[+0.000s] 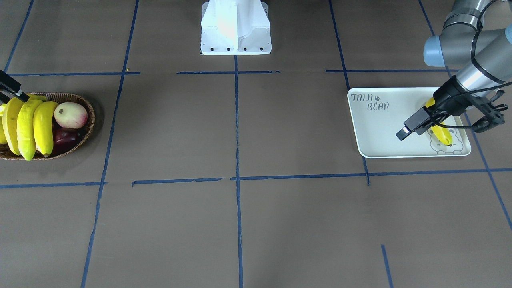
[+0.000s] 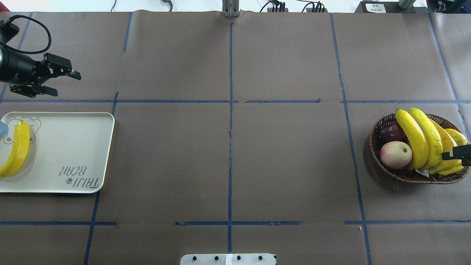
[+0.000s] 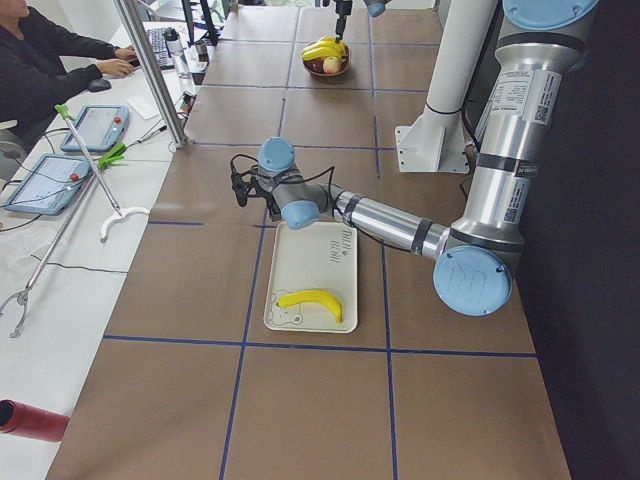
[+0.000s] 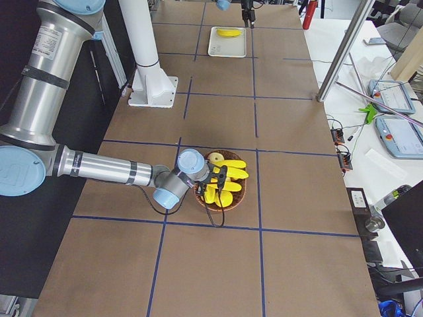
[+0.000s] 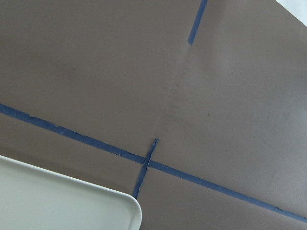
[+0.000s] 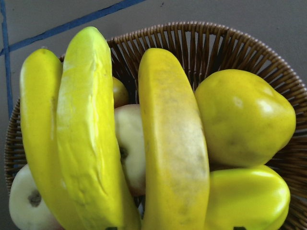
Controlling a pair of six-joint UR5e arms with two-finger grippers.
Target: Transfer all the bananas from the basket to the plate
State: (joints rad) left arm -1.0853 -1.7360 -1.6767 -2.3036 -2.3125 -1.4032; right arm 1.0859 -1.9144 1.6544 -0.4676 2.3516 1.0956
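Three bananas (image 2: 419, 138) lie side by side in the wicker basket (image 2: 404, 177) at the table's right end; they fill the right wrist view (image 6: 172, 143). My right gripper (image 2: 458, 156) hovers just over them. It is open, with its fingertips on either side of the rightmost banana in the right wrist view. One banana (image 2: 16, 149) lies on the white tray (image 2: 73, 147) at the left end, over the bear drawing. My left gripper (image 2: 64, 84) is open and empty, above the table just beyond the tray's far edge.
The basket also holds a pink-cream apple (image 2: 395, 154), a dark red apple (image 2: 390, 131) and plump yellow fruit (image 6: 244, 115). The robot base (image 1: 236, 28) stands at the near middle. An operator (image 3: 40, 70) sits past the far side of the table.
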